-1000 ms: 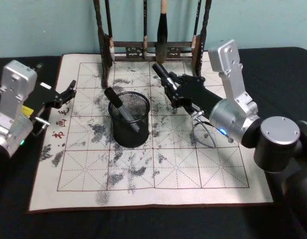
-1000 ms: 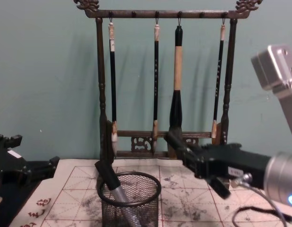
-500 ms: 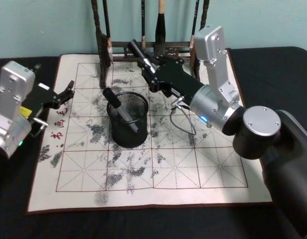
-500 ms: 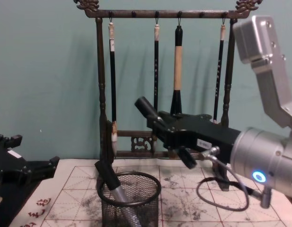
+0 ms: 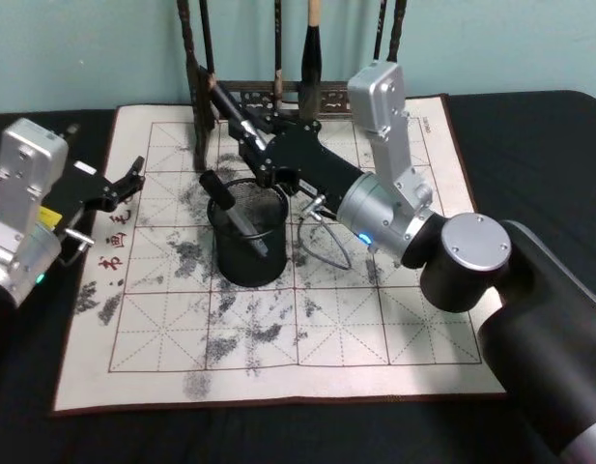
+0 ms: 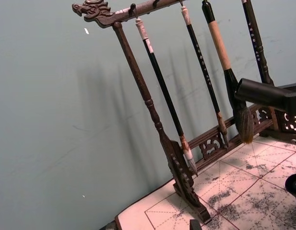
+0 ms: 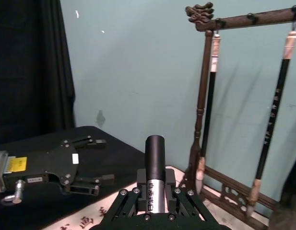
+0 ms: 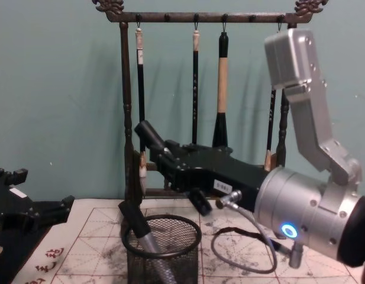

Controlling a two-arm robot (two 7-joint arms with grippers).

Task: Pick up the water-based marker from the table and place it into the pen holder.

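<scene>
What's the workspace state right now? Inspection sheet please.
Surface: dark table with ink-stained white grid mat.
Job's things: marker held tilted in the air, above and behind the mesh pen holder, not yet in; holder upright on the mat.
Clutter: second marker leaning inside the holder.
Grippers: right pincer shut on the marker; left pincer open, parked at the mat's left edge.
Cables: grey loop hanging from the right arm's wrist.
Surroundings: brush rack with hanging brushes at the mat's far edge; teal wall.
</scene>
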